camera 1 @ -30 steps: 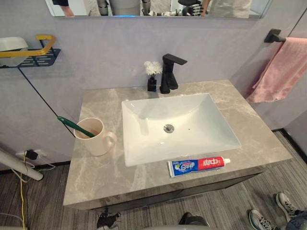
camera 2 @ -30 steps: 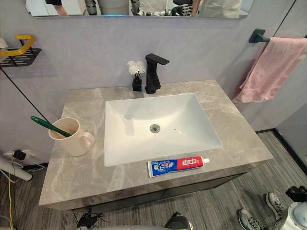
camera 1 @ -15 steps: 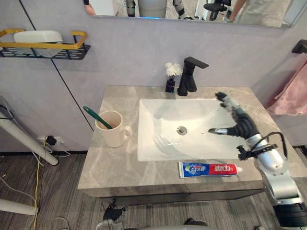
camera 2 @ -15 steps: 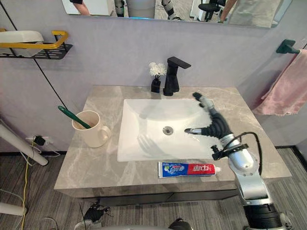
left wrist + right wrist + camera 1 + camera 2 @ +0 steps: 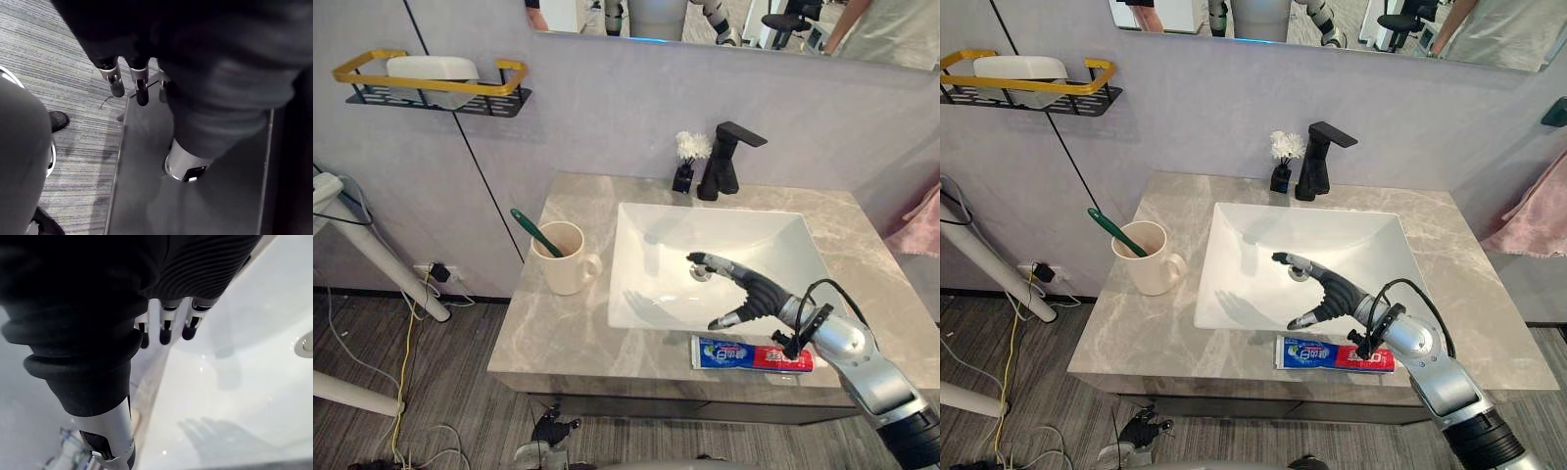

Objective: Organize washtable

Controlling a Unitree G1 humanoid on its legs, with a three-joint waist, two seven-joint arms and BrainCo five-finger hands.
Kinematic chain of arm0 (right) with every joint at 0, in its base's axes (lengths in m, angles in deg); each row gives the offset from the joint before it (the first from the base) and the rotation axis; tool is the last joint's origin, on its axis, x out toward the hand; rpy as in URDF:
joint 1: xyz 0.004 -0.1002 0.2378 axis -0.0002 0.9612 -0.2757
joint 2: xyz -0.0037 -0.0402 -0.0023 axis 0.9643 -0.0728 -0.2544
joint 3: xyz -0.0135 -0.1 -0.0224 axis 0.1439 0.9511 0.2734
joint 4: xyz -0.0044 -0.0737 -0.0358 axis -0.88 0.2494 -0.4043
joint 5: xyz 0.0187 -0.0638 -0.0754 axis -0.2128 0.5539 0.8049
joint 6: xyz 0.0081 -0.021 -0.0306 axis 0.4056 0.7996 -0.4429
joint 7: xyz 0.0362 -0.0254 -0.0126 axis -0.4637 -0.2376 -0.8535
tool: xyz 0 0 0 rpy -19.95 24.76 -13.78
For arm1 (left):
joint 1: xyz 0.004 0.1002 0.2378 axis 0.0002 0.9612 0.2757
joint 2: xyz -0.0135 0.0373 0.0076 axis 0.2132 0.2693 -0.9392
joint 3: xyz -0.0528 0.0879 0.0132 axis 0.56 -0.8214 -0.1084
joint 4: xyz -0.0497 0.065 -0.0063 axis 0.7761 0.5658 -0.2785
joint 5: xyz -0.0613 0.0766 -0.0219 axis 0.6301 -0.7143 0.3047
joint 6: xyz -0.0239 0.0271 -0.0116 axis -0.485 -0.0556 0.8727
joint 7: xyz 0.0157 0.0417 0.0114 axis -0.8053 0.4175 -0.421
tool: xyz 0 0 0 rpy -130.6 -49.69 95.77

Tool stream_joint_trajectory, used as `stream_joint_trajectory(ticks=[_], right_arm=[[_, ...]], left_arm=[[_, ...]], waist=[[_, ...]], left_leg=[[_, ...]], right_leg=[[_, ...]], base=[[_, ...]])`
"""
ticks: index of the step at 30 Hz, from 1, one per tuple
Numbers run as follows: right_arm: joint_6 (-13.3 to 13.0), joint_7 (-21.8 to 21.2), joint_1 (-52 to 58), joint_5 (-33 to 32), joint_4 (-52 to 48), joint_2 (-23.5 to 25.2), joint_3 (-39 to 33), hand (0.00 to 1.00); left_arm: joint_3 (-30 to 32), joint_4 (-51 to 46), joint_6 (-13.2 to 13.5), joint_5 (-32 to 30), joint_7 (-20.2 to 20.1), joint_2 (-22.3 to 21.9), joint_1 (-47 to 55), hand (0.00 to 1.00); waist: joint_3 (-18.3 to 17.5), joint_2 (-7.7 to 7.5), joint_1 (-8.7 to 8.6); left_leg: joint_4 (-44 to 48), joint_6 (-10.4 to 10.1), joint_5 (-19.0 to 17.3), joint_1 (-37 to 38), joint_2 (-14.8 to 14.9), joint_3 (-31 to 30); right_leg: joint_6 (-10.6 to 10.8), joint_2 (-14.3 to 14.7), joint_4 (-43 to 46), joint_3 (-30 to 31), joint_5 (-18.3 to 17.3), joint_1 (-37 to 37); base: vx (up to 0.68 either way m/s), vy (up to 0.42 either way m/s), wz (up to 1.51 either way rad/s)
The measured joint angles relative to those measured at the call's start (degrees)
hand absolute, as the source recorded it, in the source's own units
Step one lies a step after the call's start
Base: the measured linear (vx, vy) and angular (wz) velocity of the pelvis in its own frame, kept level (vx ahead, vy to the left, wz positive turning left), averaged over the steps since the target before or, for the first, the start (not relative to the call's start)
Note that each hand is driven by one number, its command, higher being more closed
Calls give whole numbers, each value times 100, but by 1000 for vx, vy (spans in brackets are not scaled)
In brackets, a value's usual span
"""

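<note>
- Washtable counter (image 5: 558, 333), grey marbled: 1.
- Sink basin (image 5: 656, 245), white: 1, with 1 drain (image 5: 1299, 276).
- Faucet (image 5: 724, 162), black: 1.
- Vase (image 5: 684, 176), small and black, holding white flowers: 1.
- Mug (image 5: 564, 264), cream: 1.
- Toothbrush (image 5: 536, 233), green: 1.
- Toothpaste tube (image 5: 752, 354): 1.
- Wall shelf (image 5: 440, 100), black with a yellow rail: 1.
- Dish (image 5: 433, 68), white, on that shelf: 1.
- Mirror (image 5: 754, 24): 1.
- Towel (image 5: 1538, 211), pink: 1.
- Robot hands: 2, namely right hand (image 5: 759, 294) and left hand (image 5: 138, 81).
</note>
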Motion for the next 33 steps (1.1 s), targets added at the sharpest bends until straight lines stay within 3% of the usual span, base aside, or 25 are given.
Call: stream_joint_trajectory(ticks=[4, 7, 18, 26, 33], right_arm=[[1, -112, 3, 240, -154, -270, 47, 0], [-7, -96, 206, 809, -432, -536, -91, 0], [-39, -83, 810, 1725, -811, -554, -808, 0], [-35, -81, 1414, 2539, -792, -531, -1156, 0], [-33, -76, 1591, 3493, -415, -35, -1157, 0]], left_arm=[[-30, 56, -9, 3, -8, 10, -41, 0], [-82, 126, -55, 18, -8, 9, -78, 0], [-173, 189, -133, 53, -63, 34, -69, 0], [-247, 228, -190, 59, -117, 5, -64, 0], [-387, 226, -251, 86, -117, -21, -68, 0]], waist=[[5, 6, -7], [24, 32, -21], [50, 83, -251], [46, 194, -379], [13, 271, -396]], left_leg=[[3, 0, 0, 46, 2, 26], [-20, 1, -2, 140, 8, 42], [-21, -8, -8, 197, 66, 292], [-31, -22, -15, 216, 93, 390], [-30, -24, -13, 229, 87, 453]], right_leg=[[16, 43, -110, 45, 54, 45], [-5, 114, -280, 69, 125, 180], [-82, 284, -584, 317, 311, 174], [-130, 348, -670, 450, 355, 140], [-144, 354, -675, 523, 393, 105]], base=[[23, 27, -5], [10, 23, -4], [7, 23, -12], [15, 18, -9], [18, 25, -4]])
